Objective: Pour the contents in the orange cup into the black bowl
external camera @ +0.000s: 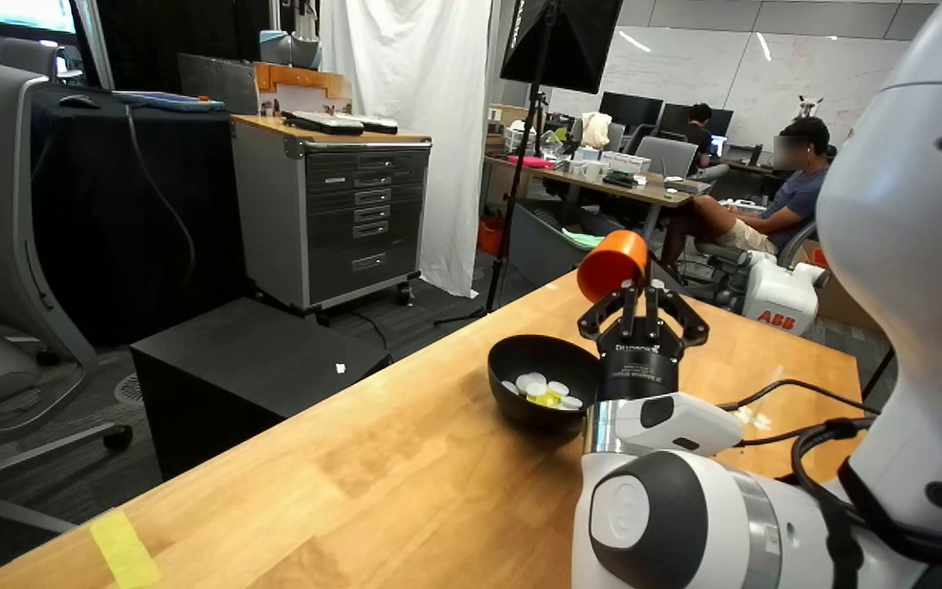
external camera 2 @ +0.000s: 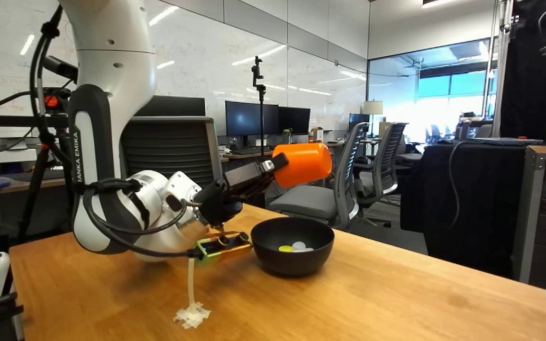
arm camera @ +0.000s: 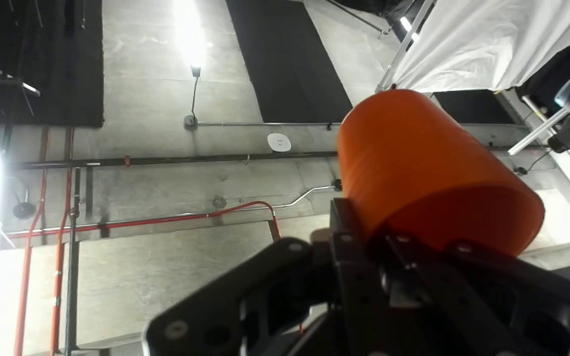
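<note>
Light-brown wooden surface [external camera 2: 420,303], the biggest thing here. Round black bowl [external camera 2: 296,265] standing upright on it, toward a long edge. Tapered orange plastic cup [external camera 2: 304,163] on its side in the air, higher than the bowl (squarely over it or not, cannot tell). Jaws nearly together, cup's wall pinched between them by the rim. Small white and yellow pieces [external camera: 532,383] clustered in the bowl.
</note>
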